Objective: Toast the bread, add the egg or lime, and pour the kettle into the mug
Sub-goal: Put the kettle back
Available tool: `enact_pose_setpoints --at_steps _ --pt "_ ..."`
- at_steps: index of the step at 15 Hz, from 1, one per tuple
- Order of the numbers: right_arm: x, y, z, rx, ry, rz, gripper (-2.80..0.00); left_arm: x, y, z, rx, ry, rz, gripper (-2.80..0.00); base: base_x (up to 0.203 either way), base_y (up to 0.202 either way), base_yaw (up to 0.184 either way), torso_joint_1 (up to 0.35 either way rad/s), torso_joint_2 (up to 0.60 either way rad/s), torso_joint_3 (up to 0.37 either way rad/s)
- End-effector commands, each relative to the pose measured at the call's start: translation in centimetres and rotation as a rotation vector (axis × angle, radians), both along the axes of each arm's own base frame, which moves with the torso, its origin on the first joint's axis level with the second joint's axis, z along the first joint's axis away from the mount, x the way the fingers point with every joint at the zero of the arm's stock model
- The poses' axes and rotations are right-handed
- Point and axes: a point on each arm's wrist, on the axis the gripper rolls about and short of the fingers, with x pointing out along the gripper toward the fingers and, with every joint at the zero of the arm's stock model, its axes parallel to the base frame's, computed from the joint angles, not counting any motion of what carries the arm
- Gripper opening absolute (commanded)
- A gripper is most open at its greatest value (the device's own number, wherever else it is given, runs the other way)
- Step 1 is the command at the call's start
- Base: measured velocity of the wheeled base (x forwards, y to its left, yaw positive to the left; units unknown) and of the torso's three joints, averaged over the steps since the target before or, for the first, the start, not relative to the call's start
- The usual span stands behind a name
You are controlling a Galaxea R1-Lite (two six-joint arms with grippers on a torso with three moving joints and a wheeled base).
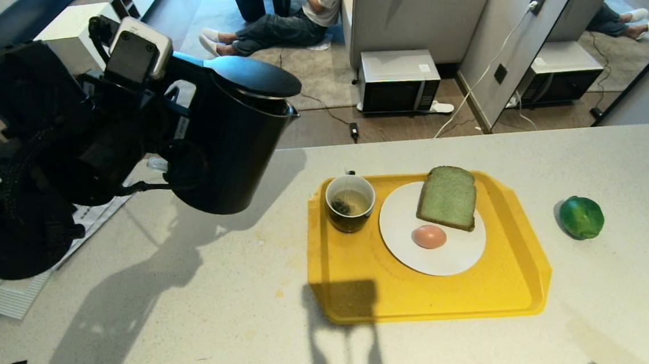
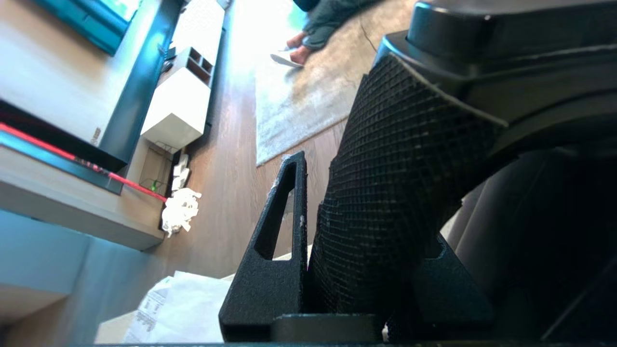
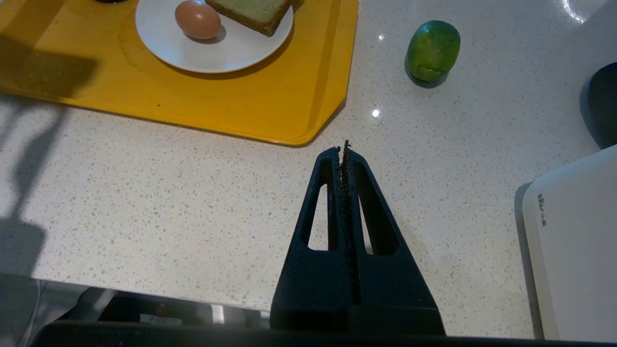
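Above the counter, my left gripper [image 2: 347, 231] clamps the kettle [image 1: 230, 137] handle — tilted, well left of the mug [image 1: 350, 202]. Advise keeping the spout raised and steady — mug appears filled.

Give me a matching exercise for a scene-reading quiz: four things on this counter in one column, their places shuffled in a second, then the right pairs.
Things:
1. kettle
2. egg
3. lime
4. mug

Places:
A. on the bare counter, beside the yellow tray
B. on the tray, beside the white plate
C. on the plate, next to the bread
D. tilted in the air, handle gripped by the left hand

Pairs: 1-D, 2-C, 3-A, 4-B
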Motion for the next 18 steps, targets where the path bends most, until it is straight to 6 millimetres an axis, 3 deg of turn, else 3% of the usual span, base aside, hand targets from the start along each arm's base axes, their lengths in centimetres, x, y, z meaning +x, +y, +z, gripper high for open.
enact_pose_setpoints --at_steps 1,9,18 --pt "0.0 0.0 0.0 -0.001 0.002 0.002 -2.80 1.0 0.2 -1.2 -0.023 -0.007 0.013 -2.80 0.000 0.000 0.000 0.000 0.00 0.000" --pt "0.0 0.0 0.0 -0.001 0.002 0.000 -2.80 5.3 -0.2 -4.9 -0.162 -0.111 0.005 -2.80 0.000 0.000 0.000 0.000 0.00 0.000" --pt "0.0 0.0 0.0 -0.001 0.002 0.000 -2.80 8.4 -0.5 -9.3 -0.258 -0.162 -0.004 -2.80 0.000 0.000 0.000 0.000 0.00 0.000"
